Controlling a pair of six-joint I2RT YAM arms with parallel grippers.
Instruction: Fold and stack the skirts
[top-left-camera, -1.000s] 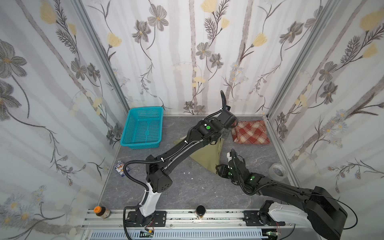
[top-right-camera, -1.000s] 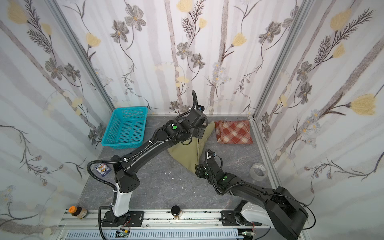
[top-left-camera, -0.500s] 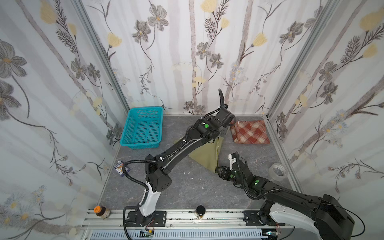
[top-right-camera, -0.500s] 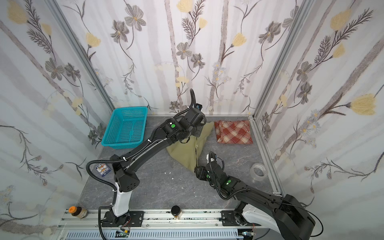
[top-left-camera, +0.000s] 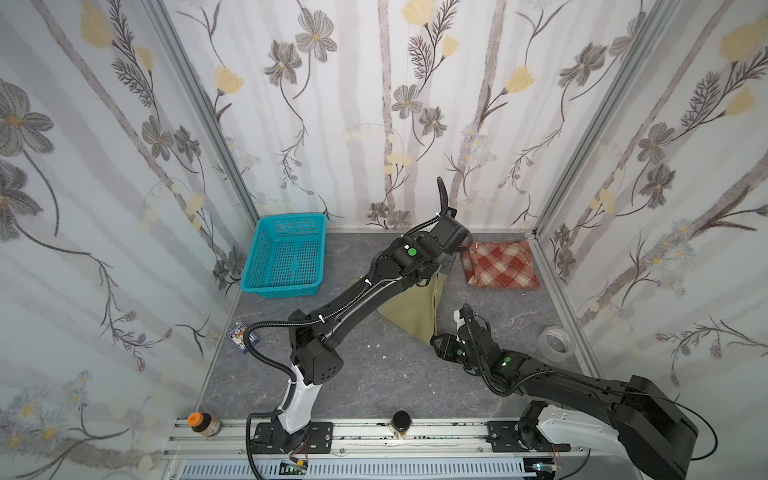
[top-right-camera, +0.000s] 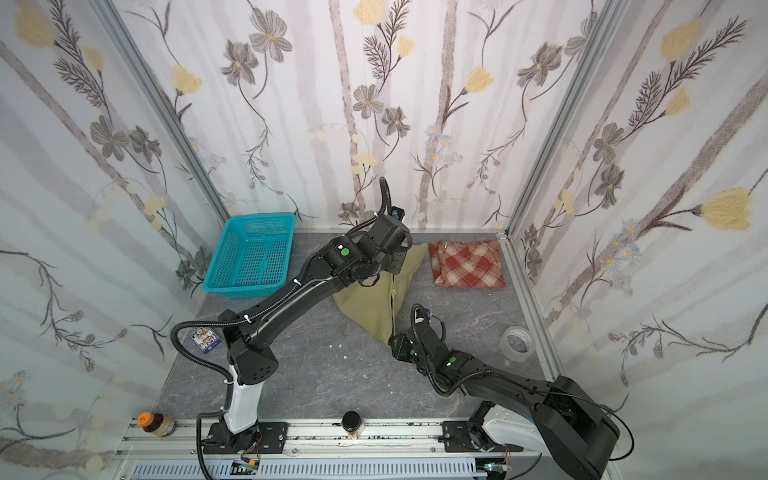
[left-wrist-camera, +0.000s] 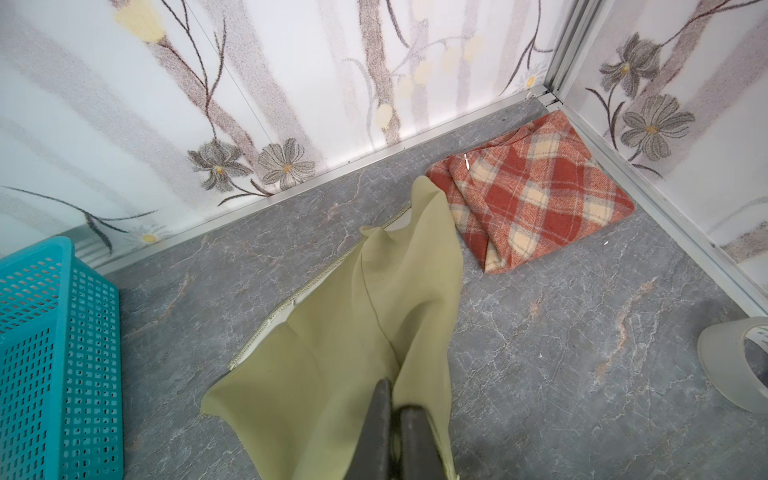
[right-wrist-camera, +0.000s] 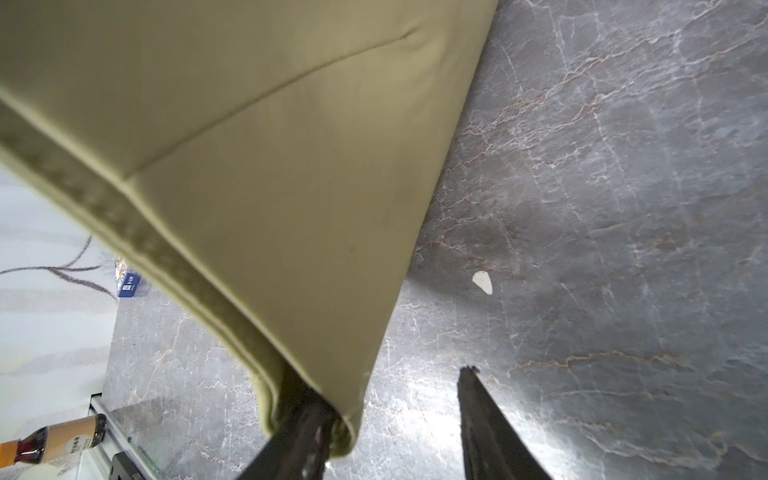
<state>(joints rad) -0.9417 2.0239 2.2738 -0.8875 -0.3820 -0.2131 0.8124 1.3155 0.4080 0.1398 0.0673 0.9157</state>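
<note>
Soft, bright, even light fills both top views. The arms cast only faint, fuzzy shadows on the grey desk. The wide lens bows the walls outward toward the edges. In the left wrist view the plaid skirt is crisp. In the right wrist view the green skirt, close to the lens, is blurred along its hem. A white glare patch lies on the desk beside it, and the bottle in the corner is smeared.

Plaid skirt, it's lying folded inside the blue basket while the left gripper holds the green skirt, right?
Not quite. The plaid skirt lies folded on the table in the corner by the walls, well away from the basket, as the left wrist view shows. The left gripper does hold the green skirt.
</note>
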